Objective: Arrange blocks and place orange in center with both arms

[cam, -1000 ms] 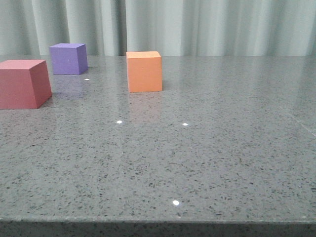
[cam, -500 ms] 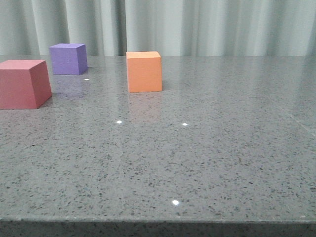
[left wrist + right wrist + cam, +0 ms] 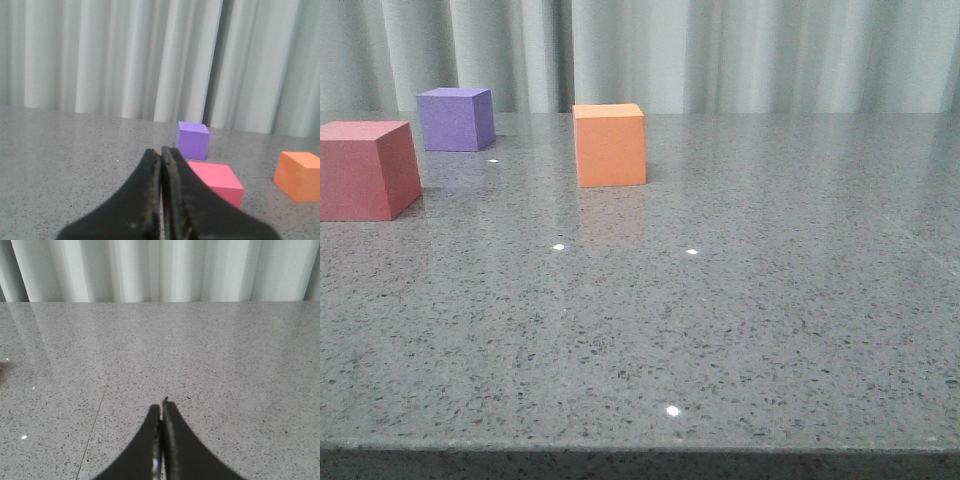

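The orange cube stands upright on the grey speckled table, left of the middle and towards the back. The purple cube stands further back and to its left. The pinkish-red cube stands at the left edge, nearer than the purple one. No gripper shows in the front view. In the left wrist view my left gripper is shut and empty, with the pinkish-red cube, the purple cube and the orange cube beyond it. My right gripper is shut and empty over bare table.
Pale pleated curtains hang behind the table's far edge. The table's front edge runs along the bottom of the front view. A thin seam crosses the tabletop in the right wrist view.
The whole front view has shifted a few pixels to the left. The cubes keep their places relative to each other.
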Available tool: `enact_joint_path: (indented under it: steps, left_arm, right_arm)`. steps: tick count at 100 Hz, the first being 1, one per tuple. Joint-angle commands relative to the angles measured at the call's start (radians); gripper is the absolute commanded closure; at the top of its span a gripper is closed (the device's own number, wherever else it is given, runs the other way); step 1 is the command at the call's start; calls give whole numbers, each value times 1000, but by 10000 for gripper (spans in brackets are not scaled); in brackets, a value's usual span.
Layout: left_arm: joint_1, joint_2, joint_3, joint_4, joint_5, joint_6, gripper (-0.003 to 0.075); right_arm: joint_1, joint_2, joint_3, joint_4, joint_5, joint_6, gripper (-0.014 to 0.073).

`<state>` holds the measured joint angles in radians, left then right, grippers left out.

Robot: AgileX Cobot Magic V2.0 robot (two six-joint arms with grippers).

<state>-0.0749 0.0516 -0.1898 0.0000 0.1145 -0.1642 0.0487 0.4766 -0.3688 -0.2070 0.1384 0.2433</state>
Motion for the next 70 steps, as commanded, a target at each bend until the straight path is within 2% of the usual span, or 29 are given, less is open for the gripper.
enact_joint_path:
  steps: [1,11,32,46,70]
  left_arm:
    - [2,89,-161,-18,87,-3,741]
    - [2,223,-329,-11,280,-3,741]
    - [2,510,-667,6,600,-3,741]
    - [2,643,-786,39,638,-3,741]
    - [2,764,-807,40,634,-3,741]
  right_arm:
    - [-8,0,-28,-19,-78,-7,662]
    - [-8,0,-28,-19,-78,-7,662]
    - [-8,0,-28,-19,-78,-7,662]
    - [-8,0,-28,-19,-78,-7,662]
    - [-8,0,-28,-19,-78,-7,662]
